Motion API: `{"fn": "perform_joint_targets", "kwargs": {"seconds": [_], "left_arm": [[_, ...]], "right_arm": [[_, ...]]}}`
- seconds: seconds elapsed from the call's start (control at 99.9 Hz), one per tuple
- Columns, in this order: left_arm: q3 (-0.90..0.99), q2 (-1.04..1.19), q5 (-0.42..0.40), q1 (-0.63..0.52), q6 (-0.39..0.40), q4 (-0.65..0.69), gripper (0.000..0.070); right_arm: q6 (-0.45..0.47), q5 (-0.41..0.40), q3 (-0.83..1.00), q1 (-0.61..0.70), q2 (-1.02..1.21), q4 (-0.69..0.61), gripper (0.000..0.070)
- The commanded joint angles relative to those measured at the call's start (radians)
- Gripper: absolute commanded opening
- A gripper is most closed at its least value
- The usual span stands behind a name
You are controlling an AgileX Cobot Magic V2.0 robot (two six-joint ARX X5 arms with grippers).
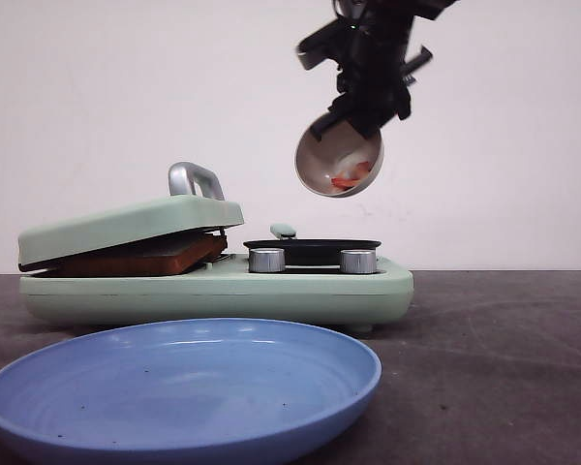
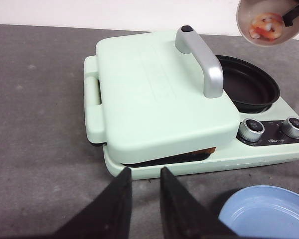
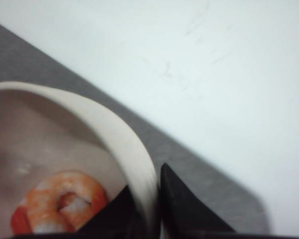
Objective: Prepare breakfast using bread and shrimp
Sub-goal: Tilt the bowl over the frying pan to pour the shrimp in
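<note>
- While the right hand [image 1: 353, 121] pinched the small bowl [image 1: 338, 166] by its rim, tilted above the black pan [image 1: 312, 246], the shrimp [image 1: 351, 178] inside looked light, slick and soft.
- The bread [image 1: 145, 258], spongy and crushable, sat clamped under the green lid [image 1: 131, 225]; the left hand [image 2: 142, 183], slightly spread, held nothing.

Lying curled, pinkish-orange shrimp [image 3: 60, 206] inside a tilted bowl held high; sitting pressed flat under the mint-green lid, brown-crusted bread [image 1: 145, 260], only its edge showing.

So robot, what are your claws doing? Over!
Right claw shut on bowl rim, tilted above pan. Shrimp inside. Left claw open, empty.
</note>
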Motion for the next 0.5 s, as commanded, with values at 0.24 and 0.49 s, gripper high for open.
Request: {"fn": "perform_joint_targets", "kwargs": {"seconds": [0.24,0.49], "left_arm": [[0.004,0.003,-0.002,-0.002,0.002,0.008,0.001],[0.004,0.003,-0.002,-0.002,0.003,0.009,0.001]], "right_arm": [[-0.403,0.142,0.026,0.095,0.013,0.193,0.0],[-0.594,0.219,0.026,0.11,0.013,0.29,0.0]]}}
